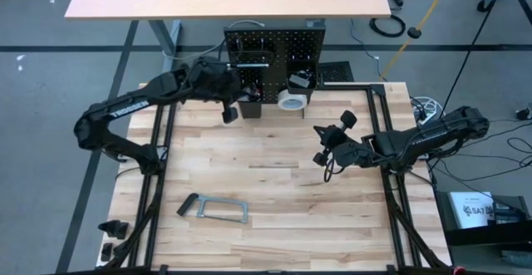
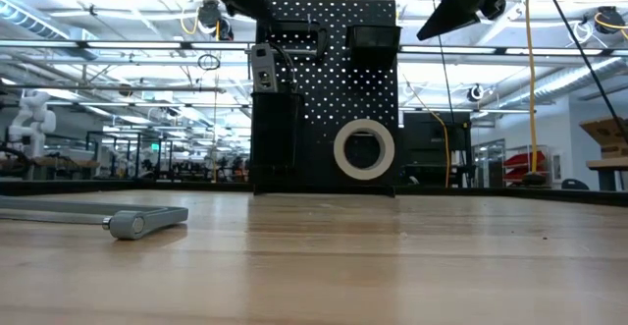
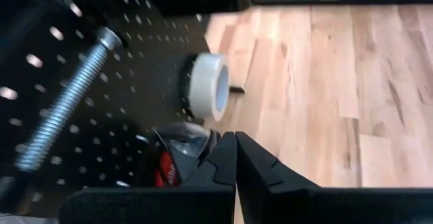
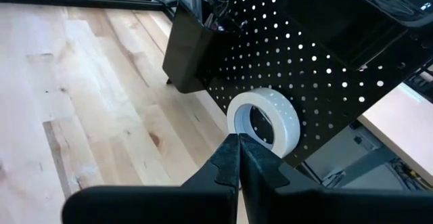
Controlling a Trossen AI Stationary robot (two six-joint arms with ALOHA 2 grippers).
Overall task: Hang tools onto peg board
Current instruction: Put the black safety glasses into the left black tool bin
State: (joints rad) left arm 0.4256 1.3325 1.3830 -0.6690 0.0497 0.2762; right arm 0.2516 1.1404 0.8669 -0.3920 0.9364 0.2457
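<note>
At the near edge of the bench (image 1: pixel 274 217), flat on the wood: a grey hacksaw (image 1: pixel 218 210), untouched, well apart from both arms and seemingly next in line for hanging. Farther in, on the right side, above the bare planks: the right hand (image 1: pixel 324 144), fingers pressed together on nothing, parked clear of the work, most likely to leave the left arm room. At the far edge, upright and facing the arms: the peg board (image 1: pixel 274 55), black and perforated, placed so that hooks and bins can be reached from the front. Low on its face: a white tape roll (image 4: pixel 264 119), hung on a peg through its hole, so already dealt with. Beside it, toward the left: a tall black bin (image 2: pixel 274 138) with a red-handled tool (image 3: pixel 162 170) standing inside, handle partly hidden. Higher up: a dark C-clamp (image 2: pixel 294 42) hooked over a peg, its long silver screw (image 3: pixel 64 102) angled across the holes in the left wrist view. Close in front of that corner of the board: the left hand (image 1: pixel 229 111), fingers shut tight with nothing between them, probably just emptied. Judged from this: several tools up, the hacksaw yet to go.
</note>
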